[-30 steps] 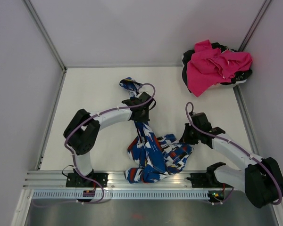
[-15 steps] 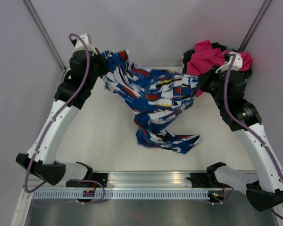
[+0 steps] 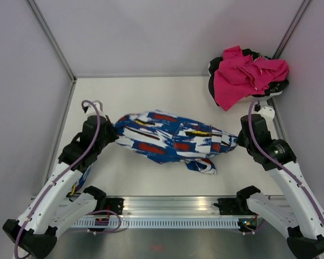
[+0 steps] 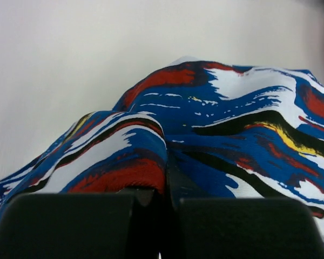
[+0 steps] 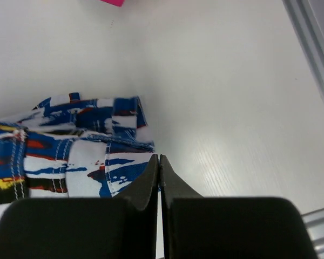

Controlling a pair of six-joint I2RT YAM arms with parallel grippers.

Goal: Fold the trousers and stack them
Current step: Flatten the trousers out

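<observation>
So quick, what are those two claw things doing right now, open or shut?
Left end effector: closed, pinching the blue brush-stroke-patterned fabric trousers.
Right end effector: closed on the trousers' other end.

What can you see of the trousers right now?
The trousers are soft blue fabric with white, red, black and yellow brush-stroke blotches. They stretch as a bunched band over the white table, one flap trailing toward the near edge. The left pincer pinches one end; the right pincer grips the other.
</observation>
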